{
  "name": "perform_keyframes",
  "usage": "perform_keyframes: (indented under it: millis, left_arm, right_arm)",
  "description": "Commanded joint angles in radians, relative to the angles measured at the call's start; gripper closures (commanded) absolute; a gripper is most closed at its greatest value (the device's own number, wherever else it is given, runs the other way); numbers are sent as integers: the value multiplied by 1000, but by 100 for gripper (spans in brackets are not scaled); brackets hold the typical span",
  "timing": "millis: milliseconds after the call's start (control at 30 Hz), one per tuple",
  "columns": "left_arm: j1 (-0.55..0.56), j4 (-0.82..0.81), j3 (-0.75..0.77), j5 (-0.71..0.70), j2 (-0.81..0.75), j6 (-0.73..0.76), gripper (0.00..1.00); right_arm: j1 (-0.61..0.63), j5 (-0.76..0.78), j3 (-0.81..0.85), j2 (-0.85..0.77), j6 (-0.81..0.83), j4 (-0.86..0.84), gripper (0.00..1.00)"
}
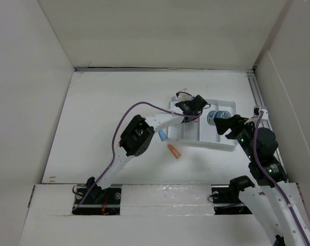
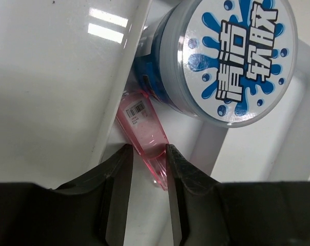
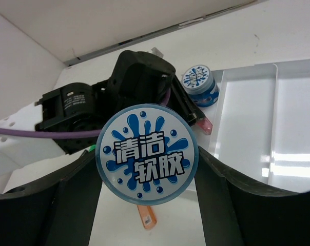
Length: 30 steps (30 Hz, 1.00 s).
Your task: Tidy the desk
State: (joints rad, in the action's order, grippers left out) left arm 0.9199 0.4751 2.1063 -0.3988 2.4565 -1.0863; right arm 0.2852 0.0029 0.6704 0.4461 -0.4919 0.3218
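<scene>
Left gripper [image 2: 146,169] is open around a pink tube [image 2: 143,134] in the white tray [image 1: 228,144] on the desk [image 1: 103,118], right gripper [image 3: 147,177] clamps a blue-labelled jar [image 3: 147,154]; release it only once fully seated.

Overhead view, two close wrist views, shared tray [image 1: 224,145]

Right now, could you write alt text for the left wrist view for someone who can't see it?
The left gripper holds its two dark fingers open around a clear pink pen-like item lying in a white tray. Beside the item rests a round blue tub, its white lid printed with blue splashes and Chinese characters.
</scene>
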Motion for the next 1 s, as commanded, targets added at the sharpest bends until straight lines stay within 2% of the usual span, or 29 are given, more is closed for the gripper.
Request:
perform_keyframes:
  millis: [0,167,367,433,500,533,667,967]
  left_arm:
    - [-7,177,67,52,56,124,74]
    - [-7,269,176,100,117,180,74]
    - [-7,247,55,138,56,206,87]
    - [-7,257,29,135,35,212,88]
    - [-7,261,9,115,12,226,85]
    - [-7,260,9,110,4,244,80]
    - [2,254,9,118,10,250,74]
    - [2,232,-34,123,42,266,72]
  right_arm:
    - [23,-12,5,-33,-13,-105,57]
    - [42,-30,5,-37,-16,-119,57]
    - [42,-34,11,-29,-8,-98,57]
    - [42,-37,11,-29,-4,-96,57]
    - [42,-44,12,-29,-4,-96,57]
    - [42,-49,11,-26,-7,-101,57]
    - [42,-60,11,-18,-7,-105,57]
    - [42,-86,1,-3,-11,-133,57]
